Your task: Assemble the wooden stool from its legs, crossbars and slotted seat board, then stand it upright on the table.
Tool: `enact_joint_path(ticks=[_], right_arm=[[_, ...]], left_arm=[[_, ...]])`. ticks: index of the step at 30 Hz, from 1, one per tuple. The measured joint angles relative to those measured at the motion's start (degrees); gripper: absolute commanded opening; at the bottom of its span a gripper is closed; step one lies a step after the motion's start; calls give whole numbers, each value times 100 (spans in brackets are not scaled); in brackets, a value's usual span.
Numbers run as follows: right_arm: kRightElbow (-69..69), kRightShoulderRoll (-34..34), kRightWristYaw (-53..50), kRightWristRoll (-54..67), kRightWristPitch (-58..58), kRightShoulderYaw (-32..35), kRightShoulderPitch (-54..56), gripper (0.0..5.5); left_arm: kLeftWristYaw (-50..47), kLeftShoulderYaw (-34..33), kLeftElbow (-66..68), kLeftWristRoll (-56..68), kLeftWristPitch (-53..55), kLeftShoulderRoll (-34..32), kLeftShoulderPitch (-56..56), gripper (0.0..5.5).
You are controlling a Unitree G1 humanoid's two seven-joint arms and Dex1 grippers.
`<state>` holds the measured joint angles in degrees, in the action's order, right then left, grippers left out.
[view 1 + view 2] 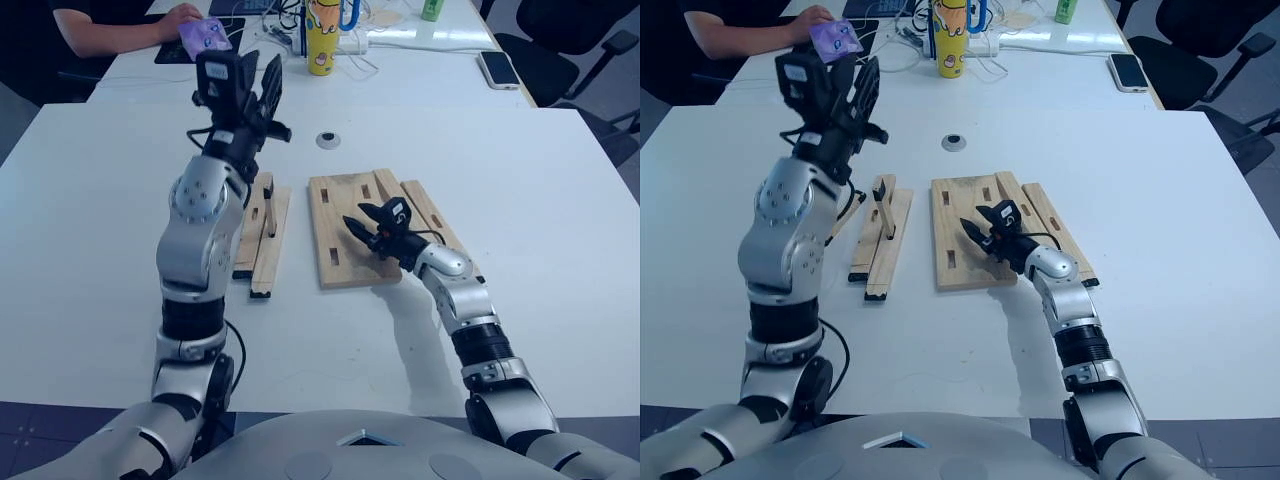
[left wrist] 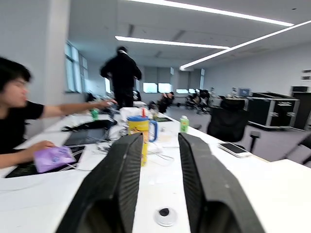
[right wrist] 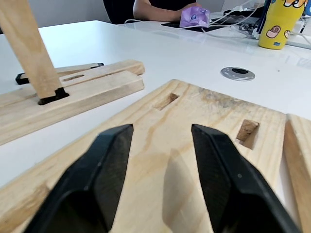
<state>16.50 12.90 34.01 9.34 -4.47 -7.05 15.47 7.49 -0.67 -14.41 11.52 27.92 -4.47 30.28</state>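
- We judge the task to be in its early part; the slotted seat board (image 1: 335, 240) lies flat in the middle of the tabletop (image 1: 540, 200), and none of the slots that we can see holds a piece.
- One joint looks made; on the robot's left of the board two long wooden pieces (image 1: 262, 245) lie side by side, and a short piece (image 3: 30, 51) stands upright in the slot of one of them; we take it for a crossbar set in a leg, but we cannot tell how deep it sits.
- On the right of the board two more loose pieces (image 1: 1052, 228) lie flat, just beside its edge.
- What is left, in our judgement: to join the other legs and crossbars, to fit them into the seat board, and to stand the stool upright.
- The left arm stands high above the tabletop with the elbow bent; the left tool (image 1: 262, 78) points away from the robot toward the back of the room; its fingers (image 2: 114, 189) are apart and carry nothing.
- The right arm stretches low and forward; the right tool (image 1: 357, 217) hangs just over the near half of the seat board, with fingers (image 3: 104, 170) spread and gripping nothing; whether the tips touch the wood, we cannot tell.
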Motion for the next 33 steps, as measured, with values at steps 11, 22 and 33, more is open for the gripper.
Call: enact_joint_path(ticks=[11,22,33], right_arm=[[147,-84,-56,-55,147,-5,101,222],[149,-134,-75,-124,166,-13,88,222],[212,-134,-73,-166,184,-6,100,222]], left_arm=[[171,-69,400,144,-29,-98,145,2],[283,335,794,-99,421,-289,-599,2],[265,282,747,-87,286,-70,-601,2]])
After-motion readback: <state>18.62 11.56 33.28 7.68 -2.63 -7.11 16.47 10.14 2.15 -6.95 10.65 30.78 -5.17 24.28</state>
